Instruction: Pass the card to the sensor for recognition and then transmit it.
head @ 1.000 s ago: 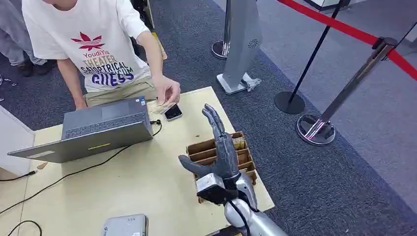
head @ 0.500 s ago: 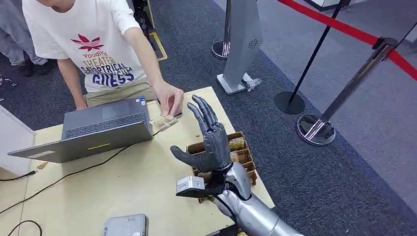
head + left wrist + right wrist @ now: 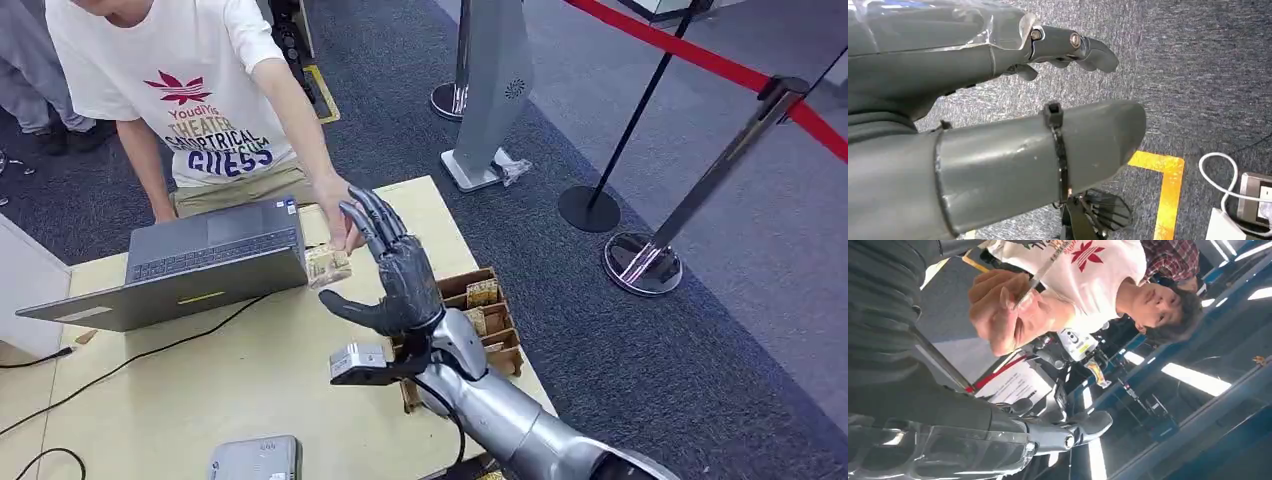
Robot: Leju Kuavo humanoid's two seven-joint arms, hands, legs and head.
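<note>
My right hand [image 3: 395,275] is raised over the wooden table [image 3: 280,370], fingers spread and nothing in it. Just left of my fingertips, a person's hand [image 3: 333,203] holds a patterned card [image 3: 328,266] close to my palm but not touching it. In the right wrist view the same hand [image 3: 1008,315] pinches the card [image 3: 1040,272] edge-on, beyond my fingers [image 3: 1068,432]. A brown divided cardboard box [image 3: 490,300] with cards sits behind my wrist. My left hand [image 3: 998,100] hangs over carpet with its fingers stretched out, holding nothing.
An open grey laptop [image 3: 200,260] with a black cable stands at the table's left. A small grey device [image 3: 255,458] lies at the near edge. A grey floor stand [image 3: 490,90] and stanchions [image 3: 640,265] with red rope are to the right.
My right hand has swung left toward the person. The person has lifted the card off the black device and brought it beside my palm.
</note>
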